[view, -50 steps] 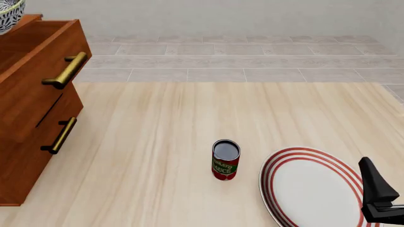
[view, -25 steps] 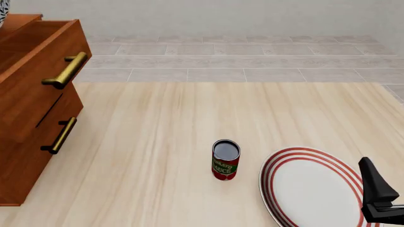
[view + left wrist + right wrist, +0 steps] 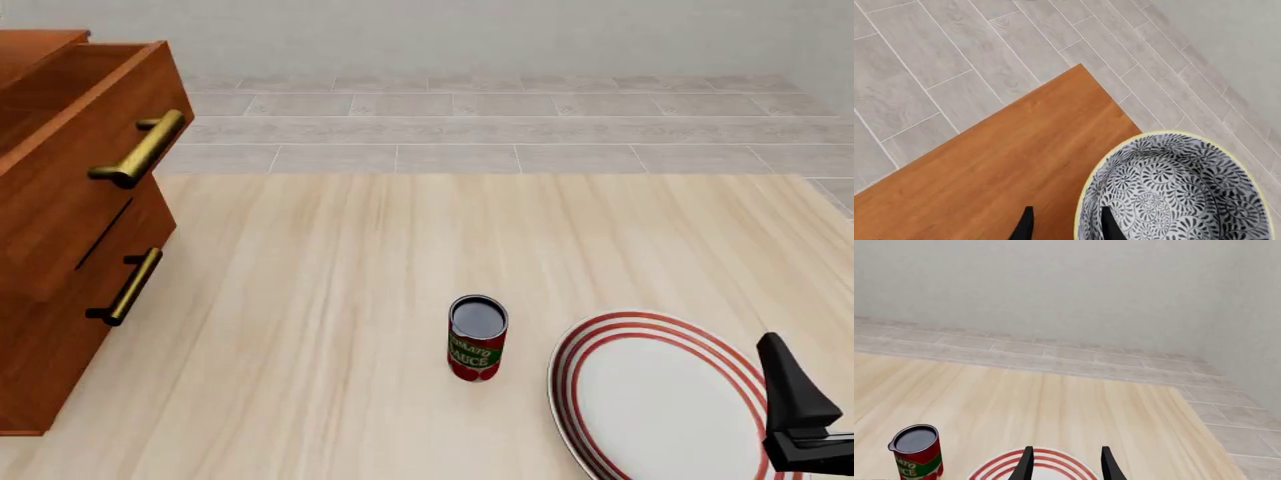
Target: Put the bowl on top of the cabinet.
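Note:
The bowl (image 3: 1174,190), grey-blue floral with a yellow-green rim, shows only in the left wrist view, over a corner of the cabinet's flat top (image 3: 1007,165). My left gripper (image 3: 1067,214) straddles its rim. One finger is inside the bowl and one outside, with a gap on each side of the rim, so it is open. The front view shows the cabinet (image 3: 60,230) at the left edge, but neither the bowl nor the left arm. My right gripper (image 3: 801,410) (image 3: 1066,454) hangs open and empty over the plate.
The cabinet's upper drawer (image 3: 94,150) juts out with its brass handle. A red sauce can (image 3: 477,337) (image 3: 916,452) stands mid-table. A white plate with red rings (image 3: 654,400) (image 3: 1037,462) lies at the front right. Grey tiled floor surrounds the cabinet top.
The bowl showed in the top left corner of the front view, slid further left, and has now left that view. The right arm, can and plate have not moved.

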Available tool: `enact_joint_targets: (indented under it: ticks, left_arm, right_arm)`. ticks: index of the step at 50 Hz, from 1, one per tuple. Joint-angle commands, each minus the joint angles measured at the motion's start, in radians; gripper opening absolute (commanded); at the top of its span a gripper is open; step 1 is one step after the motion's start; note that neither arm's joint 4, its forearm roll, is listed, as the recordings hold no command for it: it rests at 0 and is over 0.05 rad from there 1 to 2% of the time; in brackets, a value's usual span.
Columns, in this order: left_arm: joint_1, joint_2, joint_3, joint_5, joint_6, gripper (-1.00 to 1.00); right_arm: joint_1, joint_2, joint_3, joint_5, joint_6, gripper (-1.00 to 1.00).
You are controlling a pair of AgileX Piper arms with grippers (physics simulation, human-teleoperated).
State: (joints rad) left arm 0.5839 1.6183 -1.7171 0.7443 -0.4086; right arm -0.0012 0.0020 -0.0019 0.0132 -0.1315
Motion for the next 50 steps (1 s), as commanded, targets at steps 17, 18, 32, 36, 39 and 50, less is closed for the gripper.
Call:
enact_joint_targets:
  ticks: [17,18,32,36,39,50]
  left_arm:
    - [-0.058,-0.194,-0.071,0.07,0.067,1.0]
    - [-0.066,-0.213,-0.075,0.077,0.065,1.0]
    - [-0.193,-0.366,-0.097,0.17,0.042,1.0]
    - [-0.221,-0.426,-0.03,0.163,0.036,1.0]
    - [-0.247,-0.487,0.033,0.153,0.037,1.0]
    - [-0.342,-0.634,0.223,0.125,0.045,1.0]
  right_arm:
    - [0.006,0.0,0.001,-0.001,-0.017,1.0]
    - [0.006,0.0,0.001,-0.001,-0.017,1.0]
    - [0.007,-0.001,0.001,-0.005,-0.023,1.0]
    - [0.007,-0.001,0.0,-0.007,-0.023,1.0]
    - [0.007,-0.002,0.0,-0.007,-0.024,1.0]
    - [0.008,-0.002,-0.001,-0.009,-0.03,1.0]
